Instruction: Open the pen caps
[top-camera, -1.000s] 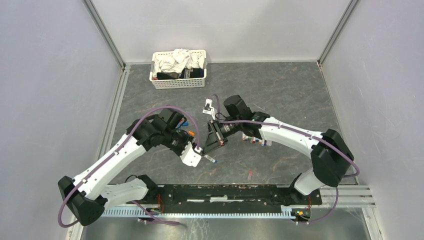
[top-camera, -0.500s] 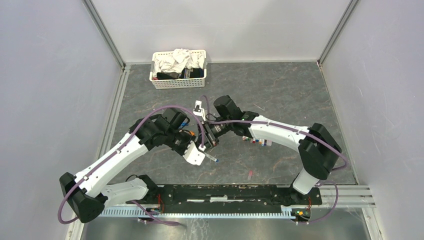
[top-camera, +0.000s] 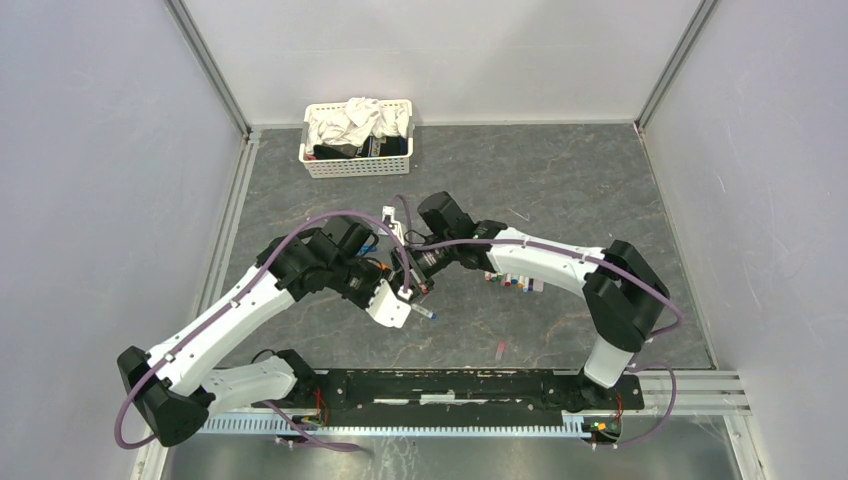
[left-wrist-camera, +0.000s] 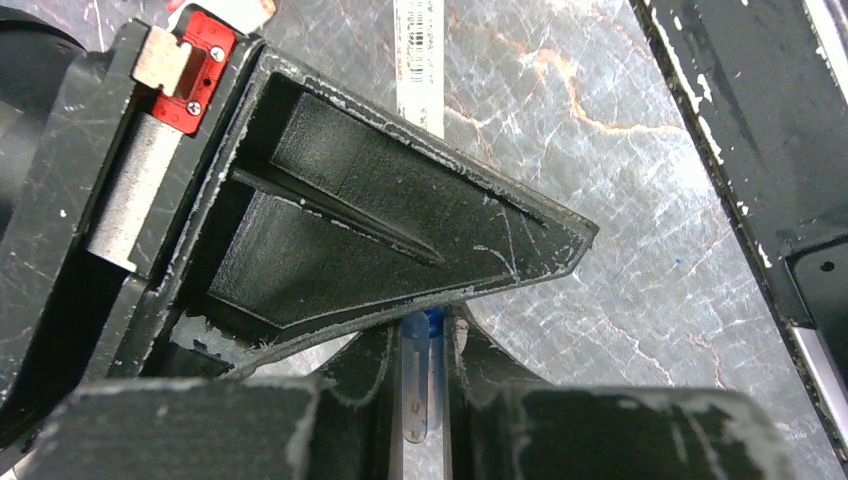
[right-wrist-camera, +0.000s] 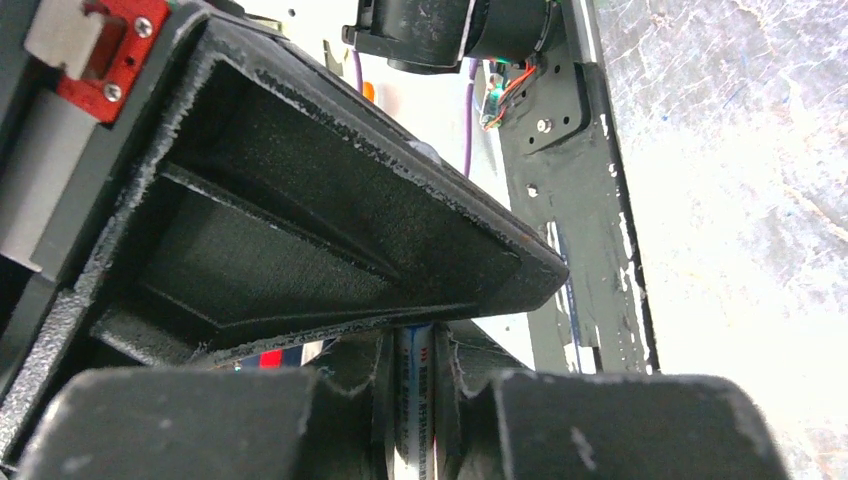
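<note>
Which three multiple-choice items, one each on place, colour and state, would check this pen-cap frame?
1. Where does the white basket stand on the table?
A. At the near edge, by the right arm's base
B. At the far edge, left of centre
C. At the centre

2. What colour is the pen end between the left jaws?
A. Blue
B. Orange
C. Green

3. How do the right jaws stand?
A. Wide open over bare table
B. Closed on a cloth
C. Closed on the pen's printed barrel

Key:
1 B: the top view shows the basket by the back wall, left of centre.
2 A: the left wrist view shows blue between the jaws.
3 C: the right wrist view shows the barrel pinched between the jaws.
</note>
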